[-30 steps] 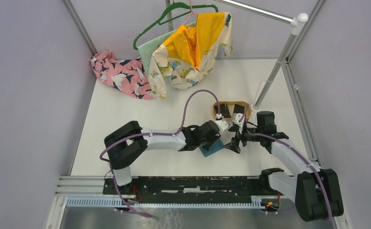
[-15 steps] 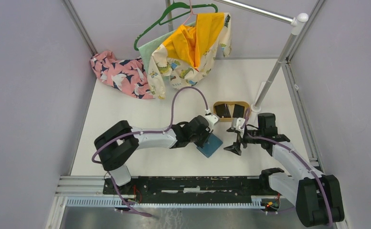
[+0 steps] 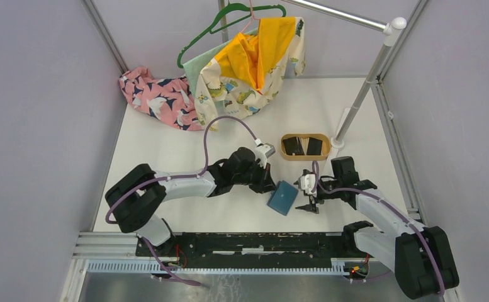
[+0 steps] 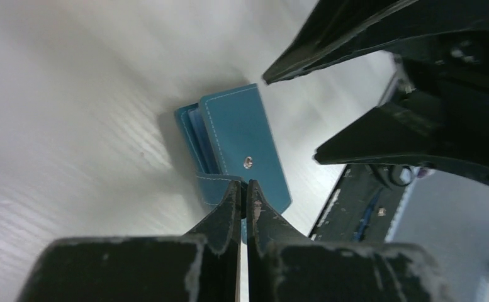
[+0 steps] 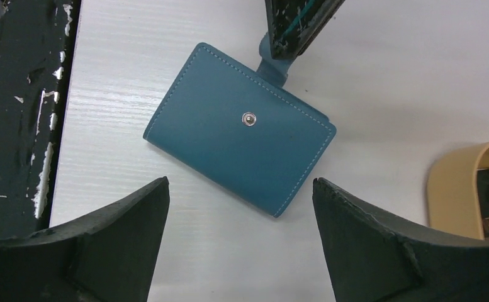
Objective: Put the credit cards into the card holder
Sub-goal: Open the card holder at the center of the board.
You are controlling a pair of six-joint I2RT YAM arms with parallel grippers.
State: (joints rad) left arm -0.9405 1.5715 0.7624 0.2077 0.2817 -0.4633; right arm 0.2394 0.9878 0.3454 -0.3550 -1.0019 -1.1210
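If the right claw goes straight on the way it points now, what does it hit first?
Probably the card holder, lying flat on the table dead ahead between the open fingers of the right claw. Nothing shows in between, though depth is hard to judge.

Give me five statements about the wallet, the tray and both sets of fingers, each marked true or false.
1. The card holder lies folded on the table, snap stud facing up. True.
2. The right fingers are clamped on the card holder. False: they are spread wide and hold nothing.
3. Dark credit cards lie in the tan tray. True.
4. The tray touches the card holder. False: bare table separates them.
5. The left fingers are spread wide. False: they are pressed together at the holder's tab.
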